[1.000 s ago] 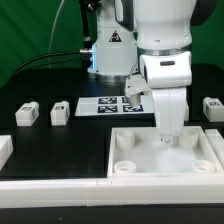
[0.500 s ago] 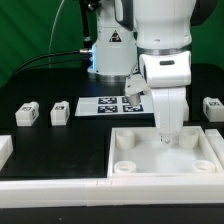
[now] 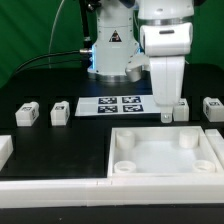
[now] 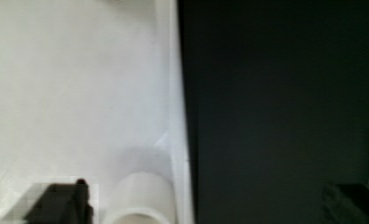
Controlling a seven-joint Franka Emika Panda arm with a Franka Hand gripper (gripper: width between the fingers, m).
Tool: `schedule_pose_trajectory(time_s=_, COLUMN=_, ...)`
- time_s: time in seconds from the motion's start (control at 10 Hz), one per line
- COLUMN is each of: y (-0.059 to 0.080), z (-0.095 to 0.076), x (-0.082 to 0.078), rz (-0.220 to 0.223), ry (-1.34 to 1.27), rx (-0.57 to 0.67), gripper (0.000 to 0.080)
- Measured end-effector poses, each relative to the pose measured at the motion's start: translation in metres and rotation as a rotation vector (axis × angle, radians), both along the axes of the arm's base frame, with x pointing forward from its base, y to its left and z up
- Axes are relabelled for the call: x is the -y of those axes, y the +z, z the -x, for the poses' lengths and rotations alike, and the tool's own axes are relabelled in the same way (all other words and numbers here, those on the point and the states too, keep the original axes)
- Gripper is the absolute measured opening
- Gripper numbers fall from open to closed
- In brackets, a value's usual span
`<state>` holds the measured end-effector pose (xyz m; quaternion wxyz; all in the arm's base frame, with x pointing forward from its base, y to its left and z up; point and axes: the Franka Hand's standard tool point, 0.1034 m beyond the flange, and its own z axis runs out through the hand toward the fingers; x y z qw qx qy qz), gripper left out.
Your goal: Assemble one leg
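Observation:
Several small white legs with tags lie on the black table: two at the exterior view's left (image 3: 27, 114) (image 3: 60, 112), one at the right (image 3: 212, 107), and one (image 3: 181, 108) right beside my gripper (image 3: 165, 115). The gripper hangs over the far edge of the large white tray-like part (image 3: 165, 160). In the wrist view the gripper (image 4: 207, 205) is open and empty. One dark fingertip (image 4: 60, 202) is over the white part (image 4: 74, 90), near a round corner socket (image 4: 145, 200). The other fingertip (image 4: 359, 198) is over the black table.
The marker board (image 3: 118, 104) lies behind the tray, next to the gripper. Another white piece (image 3: 4, 148) sits at the exterior view's far left edge. A white strip (image 3: 60, 195) runs along the front. The robot base (image 3: 110, 50) stands at the back.
The gripper has risen out of the tray. The tray and the legs have not moved.

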<state>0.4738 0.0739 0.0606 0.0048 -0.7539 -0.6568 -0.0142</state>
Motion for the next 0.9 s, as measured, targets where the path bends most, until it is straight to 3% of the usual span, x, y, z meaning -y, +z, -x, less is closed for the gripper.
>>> schedule_pose_trajectory(time_s=0.4, y=-0.0012, z=0.0049, x=0.0023, rz=-0.006, ry=-0.074, rx=0.008, gripper=0.0649)
schedule_pose_trajectory(time_s=0.9, y=-0.0011, z=0.0141, x=-0.0038, rz=-0.035, ry=-0.675, rx=-0.019, gripper=0.0649)
